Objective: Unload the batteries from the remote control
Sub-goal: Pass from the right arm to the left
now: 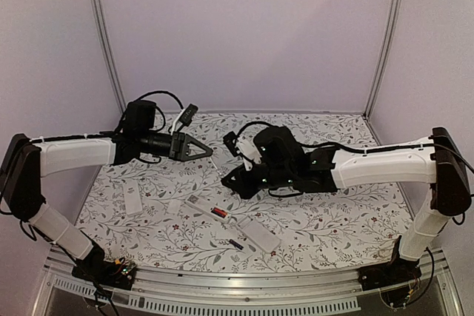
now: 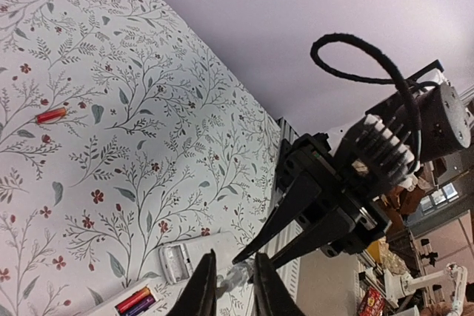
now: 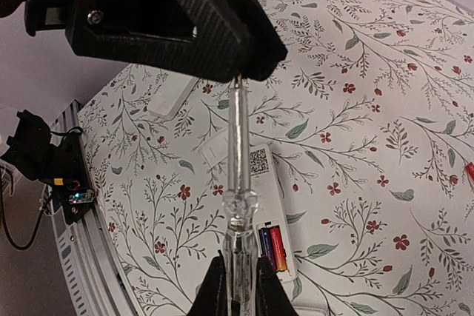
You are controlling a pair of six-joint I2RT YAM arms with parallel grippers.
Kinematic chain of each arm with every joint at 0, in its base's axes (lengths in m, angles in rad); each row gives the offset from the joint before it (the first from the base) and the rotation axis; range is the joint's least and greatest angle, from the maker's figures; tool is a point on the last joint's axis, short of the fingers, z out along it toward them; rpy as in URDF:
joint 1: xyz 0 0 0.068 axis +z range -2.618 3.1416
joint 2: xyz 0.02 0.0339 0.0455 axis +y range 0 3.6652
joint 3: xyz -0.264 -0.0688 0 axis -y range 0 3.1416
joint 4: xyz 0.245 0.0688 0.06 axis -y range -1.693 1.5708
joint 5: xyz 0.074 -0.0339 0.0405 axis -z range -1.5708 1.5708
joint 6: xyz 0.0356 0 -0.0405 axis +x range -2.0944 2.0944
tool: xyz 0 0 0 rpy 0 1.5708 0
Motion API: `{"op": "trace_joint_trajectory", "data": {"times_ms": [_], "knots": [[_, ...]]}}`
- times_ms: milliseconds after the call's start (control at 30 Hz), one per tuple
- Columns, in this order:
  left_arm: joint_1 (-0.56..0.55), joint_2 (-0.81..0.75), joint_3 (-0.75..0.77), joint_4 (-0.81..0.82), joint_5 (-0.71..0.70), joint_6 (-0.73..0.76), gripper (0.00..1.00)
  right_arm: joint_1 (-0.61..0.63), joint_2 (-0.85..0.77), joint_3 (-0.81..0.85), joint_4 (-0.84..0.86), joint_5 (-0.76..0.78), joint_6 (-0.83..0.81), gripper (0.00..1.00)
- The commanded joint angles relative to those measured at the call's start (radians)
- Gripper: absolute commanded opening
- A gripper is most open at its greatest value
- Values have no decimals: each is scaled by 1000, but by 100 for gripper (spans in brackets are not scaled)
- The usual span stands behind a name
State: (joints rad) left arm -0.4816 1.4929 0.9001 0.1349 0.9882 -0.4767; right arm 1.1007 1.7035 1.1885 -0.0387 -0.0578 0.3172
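Note:
An open remote control (image 3: 261,183) lies face down on the flowered table with a red and a dark battery (image 3: 272,248) side by side in its compartment. It also shows at the table's middle (image 1: 207,208). My right gripper (image 3: 237,290) is shut on the clear handle of a long stick tool (image 3: 237,153), held above that remote. My left gripper (image 2: 233,286) is closing on the tool's thin far end (image 2: 235,274). A loose red battery (image 2: 52,115) lies farther off. Both grippers meet above the table's middle: the left gripper (image 1: 207,151) and the right gripper (image 1: 231,180).
A second white remote (image 2: 194,257) lies with its compartment bare, next to the first. A small white piece (image 1: 132,199) rests at the left and a dark cell (image 1: 235,243) near the front. The metal rail (image 1: 244,286) runs along the near edge.

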Motion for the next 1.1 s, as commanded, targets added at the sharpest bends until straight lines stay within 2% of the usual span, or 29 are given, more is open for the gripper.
{"op": "trace_joint_trajectory", "data": {"times_ms": [0, 200, 400, 433, 500, 633, 767, 967, 1067], "knots": [[-10, 11, 7, 10, 4, -1, 11, 8, 23, 26, -11, -3, -15, 0], [-8, 18, 10, 5, 5, -2, 0, 8, 29, 25, -20, 13, -15, 0], [-8, 16, 10, 3, -1, -2, 0, 8, 29, 24, -23, 26, -13, 1], [-8, 12, 10, 3, -6, -3, 0, 8, 27, 21, -24, 33, -12, 4], [-5, -2, 7, 4, -20, -3, 0, 9, 23, 14, -20, 50, -6, 16], [9, -42, 0, -6, -74, -24, 0, 9, -12, -25, 27, 108, 18, 50], [53, -100, -52, 44, -139, -147, 0, 8, -73, -80, 106, 164, 65, 74], [88, -227, -186, 321, -207, -361, 0, 3, -180, -238, 365, 191, 210, 91], [94, -277, -216, 349, -233, -379, 0, -9, -218, -280, 477, 158, 268, 93]]}}
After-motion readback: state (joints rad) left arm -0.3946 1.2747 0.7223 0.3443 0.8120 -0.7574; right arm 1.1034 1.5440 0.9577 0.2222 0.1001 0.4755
